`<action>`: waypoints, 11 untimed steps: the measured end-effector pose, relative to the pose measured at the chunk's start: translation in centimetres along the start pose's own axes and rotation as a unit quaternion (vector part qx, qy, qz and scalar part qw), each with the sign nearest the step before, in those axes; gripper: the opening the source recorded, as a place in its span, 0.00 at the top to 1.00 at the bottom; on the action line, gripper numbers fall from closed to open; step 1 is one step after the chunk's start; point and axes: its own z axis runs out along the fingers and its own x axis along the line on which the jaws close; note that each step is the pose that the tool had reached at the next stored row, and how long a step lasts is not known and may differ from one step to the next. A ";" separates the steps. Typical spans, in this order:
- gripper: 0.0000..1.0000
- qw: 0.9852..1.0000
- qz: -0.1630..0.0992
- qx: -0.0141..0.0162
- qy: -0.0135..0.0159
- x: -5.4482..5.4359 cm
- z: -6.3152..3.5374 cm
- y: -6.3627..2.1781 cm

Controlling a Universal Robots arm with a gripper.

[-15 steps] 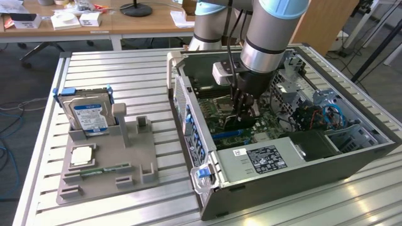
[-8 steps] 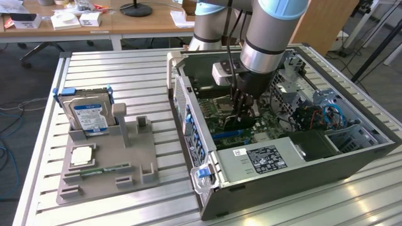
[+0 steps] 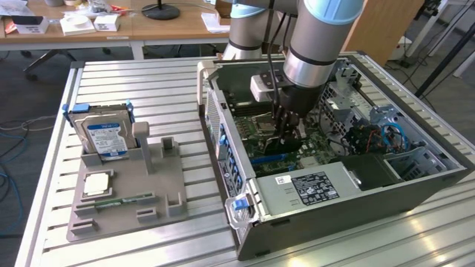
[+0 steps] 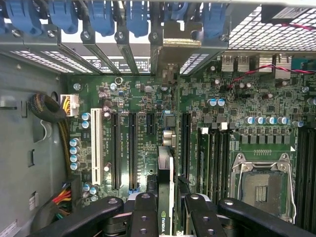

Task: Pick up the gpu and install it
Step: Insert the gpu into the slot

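Slatted metal tabletop [image 3: 148,83], with wooden desks [image 3: 171,30] behind. A grey holder tray [image 3: 126,189] carries an upright hard drive [image 3: 106,139] and a flat-lying memory stick [image 3: 119,201]. Beside it, an open computer case [image 3: 356,217] exposes its motherboard [image 4: 148,98]. The arm reaches straight down into the case. The hand [image 3: 286,136] clamps the gpu [image 4: 166,197] edge-on over the expansion slots.

Silver-grey cylindrical robot arm [image 3: 315,55] carries pale blue joint caps and black ring bands. Small grey-white box [image 3: 261,88] mounted at wrist, black cables [image 3: 274,78] alongside. Matte black gripper [image 3: 286,139]: jointed link fingers [image 4: 143,217] studded with round pivot pins.
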 end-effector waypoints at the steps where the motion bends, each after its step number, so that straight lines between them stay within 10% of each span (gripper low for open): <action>1: 0.74 1.000 0.000 0.000 0.000 0.0 0.02 0.00; 11: 0.74 1.000 -0.001 0.001 0.000 0.0 0.17 0.22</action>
